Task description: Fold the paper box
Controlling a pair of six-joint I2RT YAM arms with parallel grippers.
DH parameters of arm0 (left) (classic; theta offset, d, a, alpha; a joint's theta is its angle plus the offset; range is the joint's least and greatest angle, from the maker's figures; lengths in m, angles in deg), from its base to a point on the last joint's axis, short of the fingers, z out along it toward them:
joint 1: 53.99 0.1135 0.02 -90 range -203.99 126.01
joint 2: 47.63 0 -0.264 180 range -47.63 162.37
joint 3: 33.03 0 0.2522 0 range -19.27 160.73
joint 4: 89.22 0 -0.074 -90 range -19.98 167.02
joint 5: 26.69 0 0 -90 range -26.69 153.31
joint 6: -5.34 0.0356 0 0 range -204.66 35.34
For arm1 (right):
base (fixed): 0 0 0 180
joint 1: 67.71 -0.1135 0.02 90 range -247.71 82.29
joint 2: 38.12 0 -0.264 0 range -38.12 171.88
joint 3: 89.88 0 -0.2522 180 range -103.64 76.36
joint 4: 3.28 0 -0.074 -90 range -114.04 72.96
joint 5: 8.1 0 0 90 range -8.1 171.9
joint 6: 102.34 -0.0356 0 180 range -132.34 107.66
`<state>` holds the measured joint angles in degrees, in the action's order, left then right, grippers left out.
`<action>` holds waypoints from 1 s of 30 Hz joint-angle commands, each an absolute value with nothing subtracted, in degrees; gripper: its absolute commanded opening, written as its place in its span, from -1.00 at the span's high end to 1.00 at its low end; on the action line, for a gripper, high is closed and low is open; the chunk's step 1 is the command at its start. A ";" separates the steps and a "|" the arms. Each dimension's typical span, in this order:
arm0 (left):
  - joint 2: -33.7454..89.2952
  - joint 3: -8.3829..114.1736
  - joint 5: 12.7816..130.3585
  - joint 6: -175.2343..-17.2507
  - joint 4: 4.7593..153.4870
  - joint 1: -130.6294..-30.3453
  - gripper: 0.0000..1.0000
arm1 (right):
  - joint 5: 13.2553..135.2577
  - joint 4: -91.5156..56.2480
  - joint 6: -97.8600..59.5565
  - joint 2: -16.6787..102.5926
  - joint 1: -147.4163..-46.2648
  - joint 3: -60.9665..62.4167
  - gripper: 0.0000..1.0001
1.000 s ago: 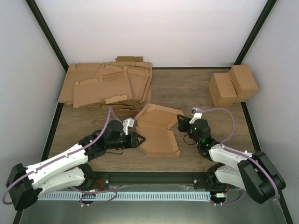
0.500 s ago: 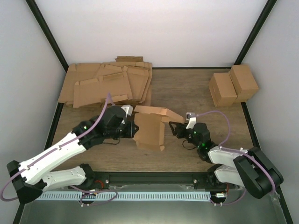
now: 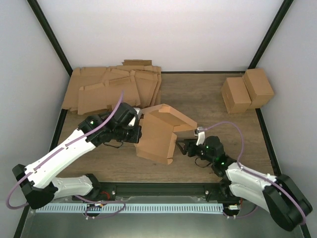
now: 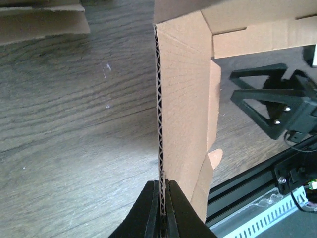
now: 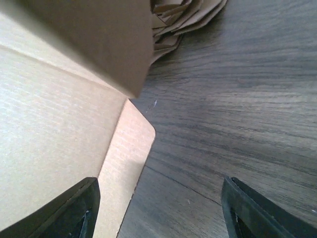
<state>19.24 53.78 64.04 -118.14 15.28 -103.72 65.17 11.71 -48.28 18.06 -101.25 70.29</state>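
Observation:
The paper box [image 3: 159, 133] is a partly folded brown cardboard piece in mid-table, tipped up on its side with one flap leaning right. My left gripper [image 3: 139, 132] is shut on its left edge. In the left wrist view the corrugated edge [image 4: 159, 99] runs straight up out of the pinched gripper [image 4: 162, 184]. My right gripper [image 3: 182, 147] stands open just right of the box and touches nothing. In the right wrist view the box panel [image 5: 49, 124] and a rounded tab [image 5: 130, 157] fill the left side, with the gripper [image 5: 161, 201] spread wide over bare wood.
A stack of flat die-cut cardboard sheets [image 3: 114, 90] lies at the back left. Two small folded cartons [image 3: 246, 90] stand at the back right. The black front rail [image 3: 163, 188] runs along the near table edge.
My left gripper has closed on the box's edge and raised the box onto its side. My right gripper has let go, opened, and drawn back toward the near edge and slightly left.

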 commanded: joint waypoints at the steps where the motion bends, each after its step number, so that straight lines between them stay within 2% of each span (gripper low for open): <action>1: 21.55 56.87 67.45 -113.45 11.13 -102.33 0.92 | 65.73 0.27 -45.98 9.46 -101.67 69.63 -0.44; 8: 26.57 62.10 66.18 -111.34 5.63 -102.24 0.93 | 67.73 -10.86 -42.78 0.70 -101.64 66.18 -0.60; 15: 27.84 67.85 62.32 -111.11 1.63 -101.77 0.93 | 69.30 -13.90 -42.94 2.63 -101.65 64.35 -0.84; 19: 27.95 69.43 60.60 -111.07 -0.48 -101.12 0.93 | 71.77 -13.40 -46.43 4.63 -101.62 65.11 -0.86; 25: 27.29 70.26 57.95 -111.11 -3.86 -100.70 0.93 | 71.78 -10.36 -47.86 0.53 -101.57 67.27 -0.87; 30: 26.73 70.30 60.71 -110.81 -3.88 -100.65 0.92 | 69.94 -14.19 -42.62 1.14 -101.55 60.99 -0.87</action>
